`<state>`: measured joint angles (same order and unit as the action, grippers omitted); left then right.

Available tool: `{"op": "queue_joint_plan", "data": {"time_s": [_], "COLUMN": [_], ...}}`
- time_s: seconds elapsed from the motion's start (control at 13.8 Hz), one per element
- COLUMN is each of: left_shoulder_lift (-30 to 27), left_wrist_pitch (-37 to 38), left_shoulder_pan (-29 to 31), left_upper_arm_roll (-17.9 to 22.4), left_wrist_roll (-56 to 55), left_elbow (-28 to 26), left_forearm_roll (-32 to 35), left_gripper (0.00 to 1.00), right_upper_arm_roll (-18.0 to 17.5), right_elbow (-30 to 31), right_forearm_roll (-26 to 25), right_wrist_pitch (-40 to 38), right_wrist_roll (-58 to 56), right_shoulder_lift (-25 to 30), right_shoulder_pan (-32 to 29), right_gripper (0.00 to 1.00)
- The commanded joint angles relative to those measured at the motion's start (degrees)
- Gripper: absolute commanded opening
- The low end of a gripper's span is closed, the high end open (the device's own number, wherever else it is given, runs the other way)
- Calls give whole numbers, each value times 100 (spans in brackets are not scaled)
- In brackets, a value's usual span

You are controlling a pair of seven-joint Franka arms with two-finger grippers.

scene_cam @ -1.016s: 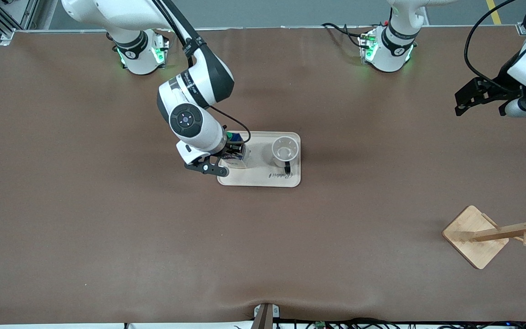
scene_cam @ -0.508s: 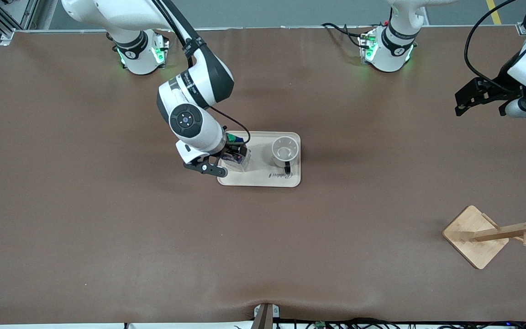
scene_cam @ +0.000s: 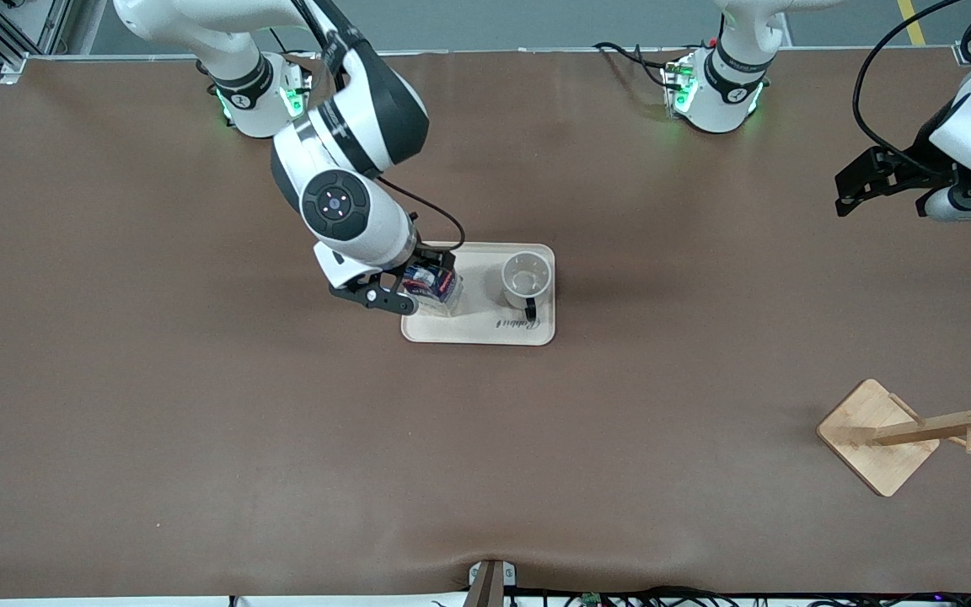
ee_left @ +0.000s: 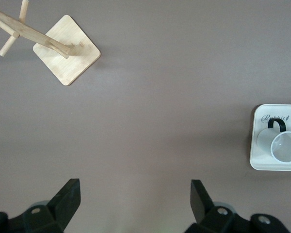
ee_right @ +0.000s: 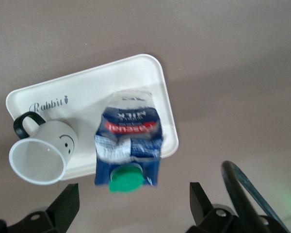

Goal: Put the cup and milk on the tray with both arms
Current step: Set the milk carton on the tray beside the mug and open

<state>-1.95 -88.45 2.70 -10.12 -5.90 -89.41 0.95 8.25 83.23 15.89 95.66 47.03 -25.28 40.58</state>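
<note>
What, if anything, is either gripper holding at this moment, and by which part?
Nothing is held. The right gripper is open above the milk, which stands free on the tray beside the cup. The left gripper waits open over bare table.

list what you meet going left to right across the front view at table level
right end effector over the tray's end → milk on the tray → cup on the tray → wooden rack → left end effector, waiting open over the table at the left arm's end
</note>
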Motion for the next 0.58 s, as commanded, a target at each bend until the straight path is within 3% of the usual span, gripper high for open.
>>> {"op": "queue_joint_plan", "data": {"time_s": [0.0,0.29,0.51], "left_shoulder_lift": [-34,-34,-34], "left_wrist_pitch": [38,38,38], "left_shoulder_pan": [-7,-7,2], "left_upper_arm_roll": [-8,-16,-8], "left_wrist_roll": [-17,-8,18], "left_elbow": [38,55,55], "left_forearm_roll": [-8,-8,-8], "left_gripper": [100,100,100], "right_upper_arm_roll": [80,106,80], "right_elbow": [-534,-852,-1265], "right_forearm_roll": [-95,-129,-1041], "right_wrist_pitch": [-844,-1375,-1585], "right_wrist_roll": [367,-228,-467], "right_shoulder_lift": [67,190,190], "right_shoulder_pan": [-138,-367,-542], "right_gripper": [100,100,100]}}
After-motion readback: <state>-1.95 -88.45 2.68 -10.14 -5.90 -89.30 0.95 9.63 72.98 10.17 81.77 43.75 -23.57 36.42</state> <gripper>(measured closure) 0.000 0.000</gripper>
